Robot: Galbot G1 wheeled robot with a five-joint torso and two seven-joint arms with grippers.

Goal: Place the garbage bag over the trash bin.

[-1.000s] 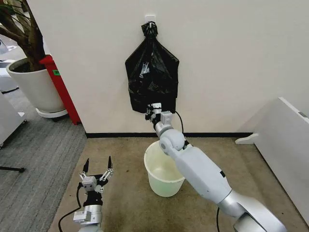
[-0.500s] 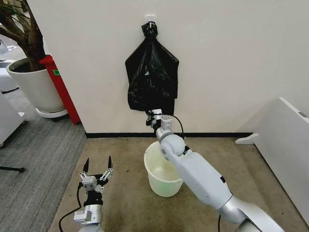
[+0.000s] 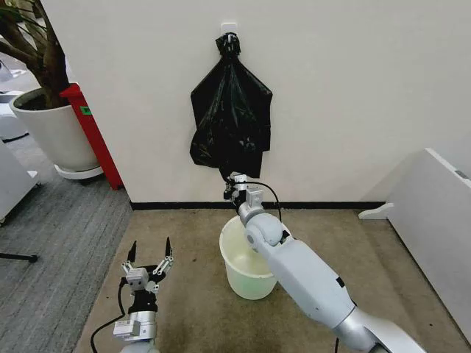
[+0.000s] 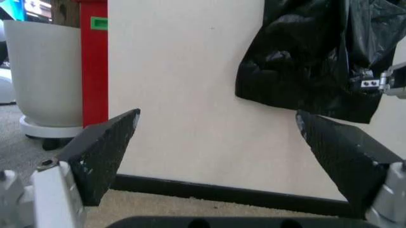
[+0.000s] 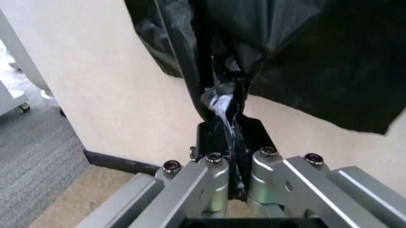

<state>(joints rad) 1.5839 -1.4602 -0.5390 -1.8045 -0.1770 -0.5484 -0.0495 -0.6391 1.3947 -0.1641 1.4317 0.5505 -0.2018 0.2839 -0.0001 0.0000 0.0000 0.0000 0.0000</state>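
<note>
Bag on the wall, bin on the floor below.
The garbage bag (image 3: 231, 121) hangs above the trash bin (image 3: 246, 261); right hand (image 3: 234, 184) between them, left hand (image 3: 148, 262) left of the bin.

Right pincer (image 3: 234, 182) raised, clamped; left pincer (image 3: 148, 254) also raised, spread.

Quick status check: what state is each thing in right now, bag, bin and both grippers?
Garbage bag: hanging from a wall hook by its knotted top, lower edge pinched and pulled down.
Bin: upright on the floor below the bag, open, no liner.
Right gripper: raised at the bag's lower edge, shut on a strip of plastic.
Left gripper: also raised, apart from bag and bin, open, holding nothing.
</note>
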